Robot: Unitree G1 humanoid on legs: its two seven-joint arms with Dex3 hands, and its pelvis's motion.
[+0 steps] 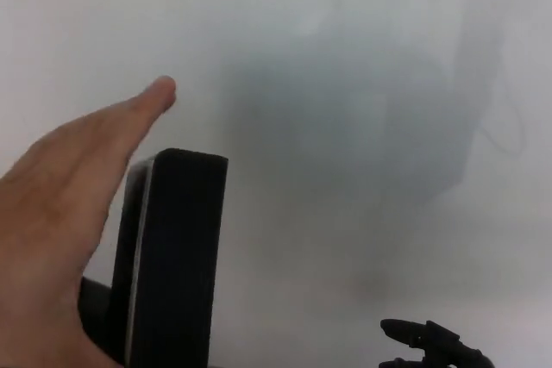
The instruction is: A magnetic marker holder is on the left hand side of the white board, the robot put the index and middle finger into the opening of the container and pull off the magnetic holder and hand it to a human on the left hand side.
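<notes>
The black magnetic marker holder stands upright at the lower left, lifted off the whiteboard, with a pale strip down its left edge. Only a dark sliver of my left hand shows beside the holder's base; it carries the holder from below, and the rest of it is hidden. A person's open hand reaches in from the left, palm just off the holder's left side, fingertips above its top. A small part of my right hand pokes up at the bottom right, far from the holder.
The whiteboard fills the whole background, with blurred grey reflections on it at the centre and right.
</notes>
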